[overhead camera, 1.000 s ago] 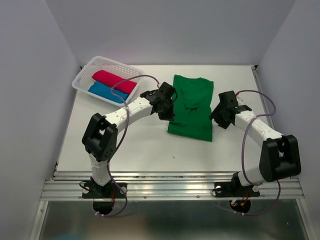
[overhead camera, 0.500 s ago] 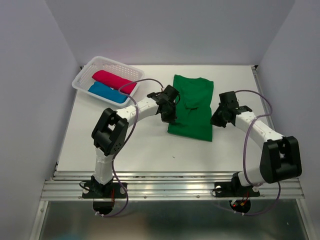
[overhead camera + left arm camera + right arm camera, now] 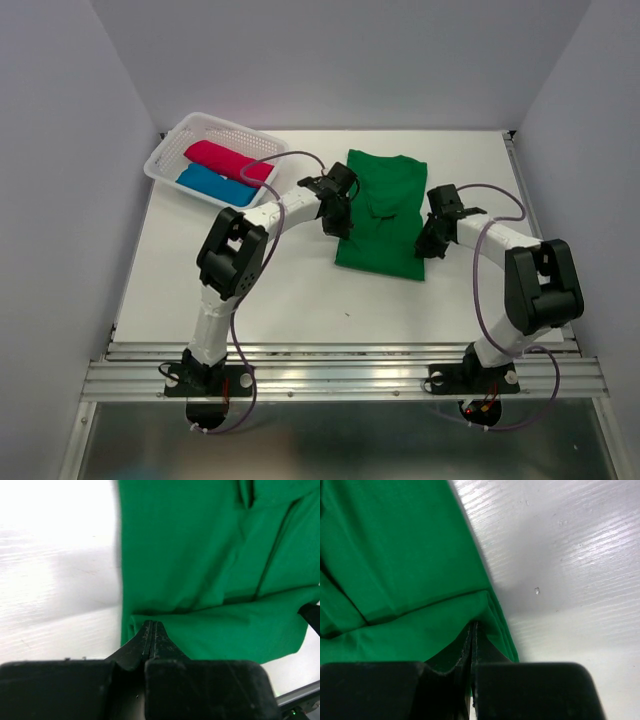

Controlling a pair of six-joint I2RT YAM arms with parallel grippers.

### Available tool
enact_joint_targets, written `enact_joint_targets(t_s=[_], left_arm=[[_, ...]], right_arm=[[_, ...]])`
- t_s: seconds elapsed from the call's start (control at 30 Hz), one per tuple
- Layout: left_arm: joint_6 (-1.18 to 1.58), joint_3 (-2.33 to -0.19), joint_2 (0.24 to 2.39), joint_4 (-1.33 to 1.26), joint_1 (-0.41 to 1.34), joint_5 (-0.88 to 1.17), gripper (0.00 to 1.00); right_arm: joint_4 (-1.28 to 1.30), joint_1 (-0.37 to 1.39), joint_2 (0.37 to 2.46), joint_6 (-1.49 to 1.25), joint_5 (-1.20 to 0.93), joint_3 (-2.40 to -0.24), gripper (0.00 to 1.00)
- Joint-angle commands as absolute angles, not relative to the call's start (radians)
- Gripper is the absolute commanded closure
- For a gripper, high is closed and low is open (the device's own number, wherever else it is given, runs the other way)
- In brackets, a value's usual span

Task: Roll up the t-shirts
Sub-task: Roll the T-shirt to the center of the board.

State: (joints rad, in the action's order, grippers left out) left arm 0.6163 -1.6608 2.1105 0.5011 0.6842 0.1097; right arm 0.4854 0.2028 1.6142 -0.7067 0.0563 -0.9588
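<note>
We see the green t-shirt [image 3: 385, 215] lying flat on the table [image 3: 280, 290], toward the middle of its far edge. Our left gripper [image 3: 340, 228] is clenched on the shirt's left side edge, the cloth creasing at the pressed-together tips. Our right gripper [image 3: 423, 248] pinches the right side edge likewise, jaws tight. In the white lattice basket [image 3: 165, 160] at the far left corner, the rolled crimson-pink t-shirt [image 3: 225, 160] and blue t-shirt [image 3: 212, 184] lie side by side.

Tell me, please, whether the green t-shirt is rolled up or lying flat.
Flat, not rolled: the green t-shirt lies on the table as a long folded rectangle.
</note>
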Motion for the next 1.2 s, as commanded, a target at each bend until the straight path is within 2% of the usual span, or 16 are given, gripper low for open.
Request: enact_joint_targets(t_s=[0.0, 0.3, 0.6, 0.97, 1.17], left_arm=[[0.598, -1.707, 2.099, 0.535, 0.676, 0.074, 1.0], [0.563, -1.721, 1.977, 0.615, 0.724, -0.132, 1.0], [0.569, -1.51, 1.89, 0.443, 0.782, 0.035, 1.0], [0.583, -1.378, 1.951, 0.434, 0.792, -0.054, 1.0], [0.589, -1.299, 1.905, 0.42, 0.793, -0.047, 1.0]], right_arm=[[0.46, 0.204, 1.605, -0.683, 0.089, -1.003, 0.99], [0.503, 0.213, 1.427, -0.687, 0.061, -1.008, 0.99], [0.469, 0.233, 1.4, -0.71, 0.014, -0.908, 0.99], [0.439, 0.242, 1.489, -0.69, 0.018, -0.818, 0.99], [0.488, 0.242, 1.439, -0.683, 0.009, -0.844, 0.99]])
